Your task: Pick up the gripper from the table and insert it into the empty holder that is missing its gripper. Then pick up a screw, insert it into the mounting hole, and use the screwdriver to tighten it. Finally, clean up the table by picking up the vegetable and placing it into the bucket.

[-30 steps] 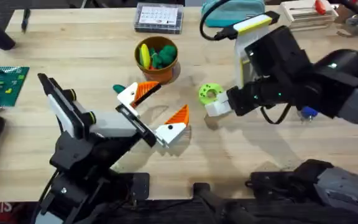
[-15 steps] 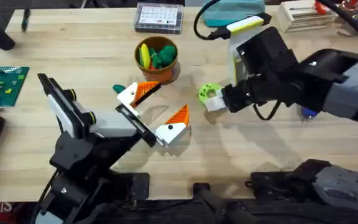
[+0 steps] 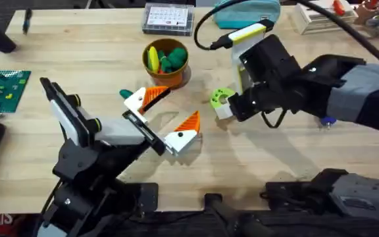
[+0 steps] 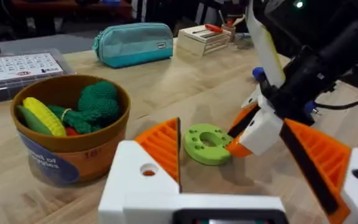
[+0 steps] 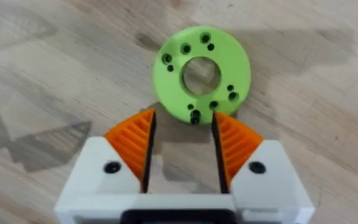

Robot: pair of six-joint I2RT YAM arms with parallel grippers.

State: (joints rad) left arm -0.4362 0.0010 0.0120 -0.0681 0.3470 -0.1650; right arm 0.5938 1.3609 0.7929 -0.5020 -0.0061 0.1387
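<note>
A lime-green ring pierced by small holes lies flat on the wooden table (image 3: pixel 77 59) just in front of the right gripper (image 5: pixel 181 143), whose orange-padded fingers (image 5: pixel 133 142) stand apart and reach its near rim without closing on it. The piece has not been lifted; the right gripper appears to be at the approach, with the grasp and the lift still to come. The bucket (image 3: pixel 166 63), an orange-brown pot already holding a yellow toy (image 4: pixel 39 115) and a dark green toy (image 4: pixel 97 102), stands near the ring. Nearer the camera, the left gripper (image 3: pixel 166 117) waits beside the pot with its fingers spread wide and empty. Whether the holder and screw steps are finished cannot be told. A clear compartment box (image 3: pixel 168 18) and a teal pouch (image 4: pixel 132 42) sit at the far edge.
</note>
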